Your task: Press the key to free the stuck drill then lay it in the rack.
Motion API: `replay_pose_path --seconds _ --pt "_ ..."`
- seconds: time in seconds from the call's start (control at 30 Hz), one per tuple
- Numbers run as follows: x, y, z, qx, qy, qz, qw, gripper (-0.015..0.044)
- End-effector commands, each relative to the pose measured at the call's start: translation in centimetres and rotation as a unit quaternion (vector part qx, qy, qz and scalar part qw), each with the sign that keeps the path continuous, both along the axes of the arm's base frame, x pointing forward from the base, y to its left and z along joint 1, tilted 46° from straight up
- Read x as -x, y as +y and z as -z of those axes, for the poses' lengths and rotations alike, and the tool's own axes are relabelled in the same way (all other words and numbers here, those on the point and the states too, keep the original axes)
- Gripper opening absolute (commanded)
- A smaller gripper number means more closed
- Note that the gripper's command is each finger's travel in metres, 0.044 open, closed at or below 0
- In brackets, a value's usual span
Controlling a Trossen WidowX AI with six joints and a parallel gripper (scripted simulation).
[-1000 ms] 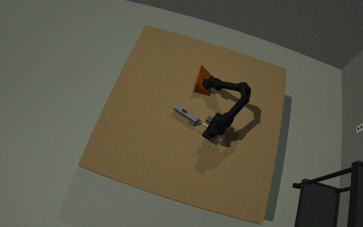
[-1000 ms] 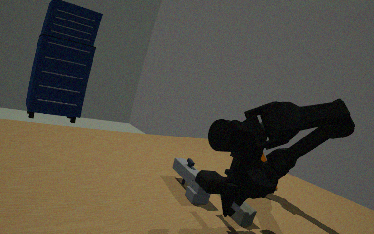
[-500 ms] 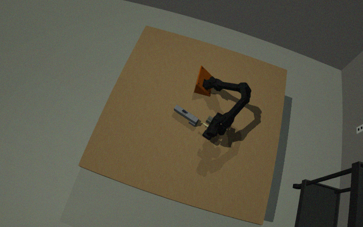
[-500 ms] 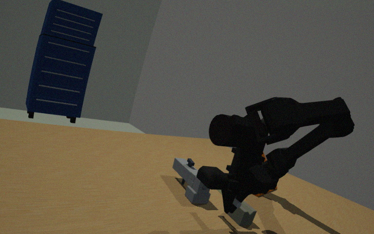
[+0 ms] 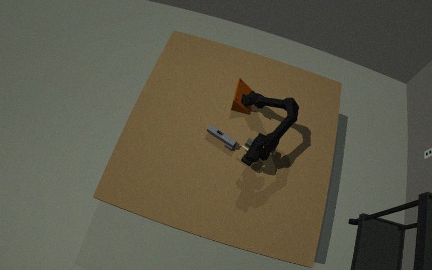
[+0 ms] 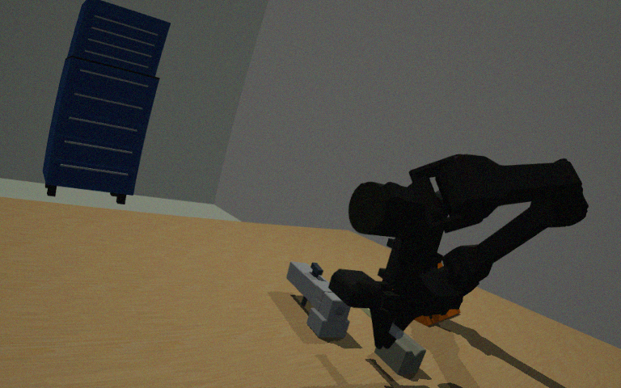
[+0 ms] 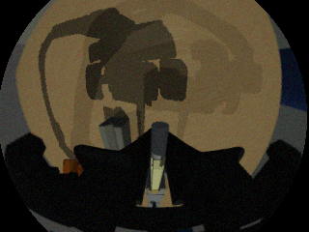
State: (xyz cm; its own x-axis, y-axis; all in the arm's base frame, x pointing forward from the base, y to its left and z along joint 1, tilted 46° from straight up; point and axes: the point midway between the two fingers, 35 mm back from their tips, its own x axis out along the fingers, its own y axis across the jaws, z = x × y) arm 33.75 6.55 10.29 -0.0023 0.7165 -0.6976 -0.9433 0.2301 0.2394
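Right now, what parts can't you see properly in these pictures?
- Gripper fingertips: exterior view, dark against dark, grip point unclear.
- Drill: wrist view shows a pale sliver between the fingers; its tip is blurred.
- Key on the grey block: too small to tell if pressed.
- Rack: partly hidden by the gripper.

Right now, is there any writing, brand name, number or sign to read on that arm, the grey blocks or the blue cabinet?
None: no readable text in any view.
Arm: plain black, no markings.
Blue cabinet: only pale drawer lines.
Grey block: blank.
Small white wall plate: too small to tell.
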Motion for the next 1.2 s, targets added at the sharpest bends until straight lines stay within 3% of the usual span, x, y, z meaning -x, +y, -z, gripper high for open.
replay_pose_path --seconds 0.0,0.57,1.17 --pt "-0.1 -0.2 -0.2 0.003 -0.003 -0.001 1.000 0.0000" --pt "0.0 -0.7 -0.9 0.003 -0.003 -0.001 1.000 0.0000" --pt "3.0 0.8 -1.4 0.003 -0.003 -0.001 1.000 0.0000"
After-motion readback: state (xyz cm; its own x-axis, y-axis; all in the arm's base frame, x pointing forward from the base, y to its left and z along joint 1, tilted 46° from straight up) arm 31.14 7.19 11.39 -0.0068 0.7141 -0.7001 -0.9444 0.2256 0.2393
